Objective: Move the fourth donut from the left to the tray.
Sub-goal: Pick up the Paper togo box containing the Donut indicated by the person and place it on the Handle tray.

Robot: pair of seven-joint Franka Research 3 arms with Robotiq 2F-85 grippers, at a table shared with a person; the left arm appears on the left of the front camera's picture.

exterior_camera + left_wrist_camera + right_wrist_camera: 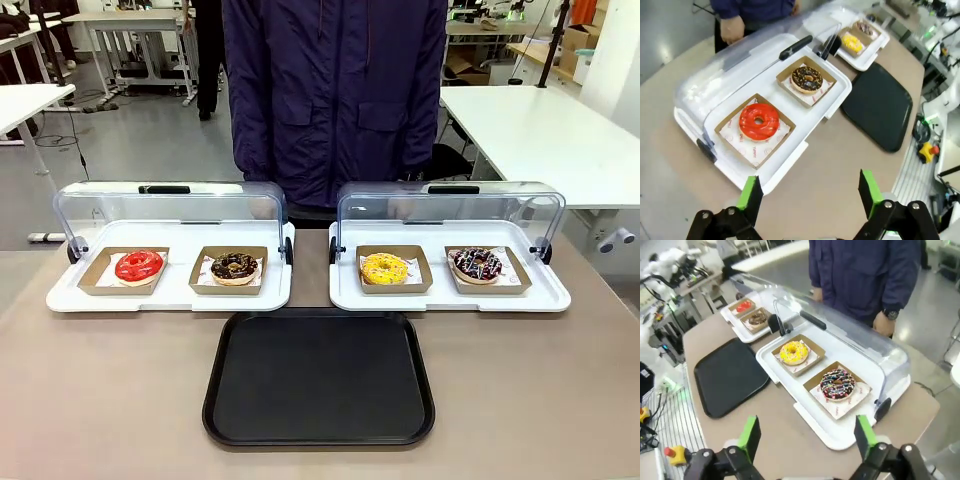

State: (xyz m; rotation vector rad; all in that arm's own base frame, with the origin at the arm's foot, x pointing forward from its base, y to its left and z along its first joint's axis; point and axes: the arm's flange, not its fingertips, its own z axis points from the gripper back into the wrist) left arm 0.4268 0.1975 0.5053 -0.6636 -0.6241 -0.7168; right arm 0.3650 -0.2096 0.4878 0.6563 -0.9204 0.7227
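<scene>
Four donuts sit in a row across the counter [100,400], each in its own brown holder, two to a white display tray. The fourth donut [477,264], dark-glazed with pale drizzle and coloured sprinkles, lies flat with its hole facing up at the robot's right end of the row. It sits in the right display tray [450,302], just beside the yellow donut [385,268] but apart from it. Being a ring, it has no long axis of its own. Its holder [490,285] lies squarely in the display tray with its longer side running across the counter. The clear lid [450,205] behind it stands raised. The left display tray [170,298] holds the red donut [139,266] and the crumb donut [235,267]. The tray [319,378] is black and bare. It lies nearer the robot, centred before the gap between the two display trays, with its long axis across the counter. A person [335,90] in a dark blue jacket stands at the far side. The left pincer [809,194] hangs above the counter short of the red donut, fingers wide and holding nothing. The right pincer [807,434] hangs short of the fourth donut, also wide and holding nothing.
</scene>
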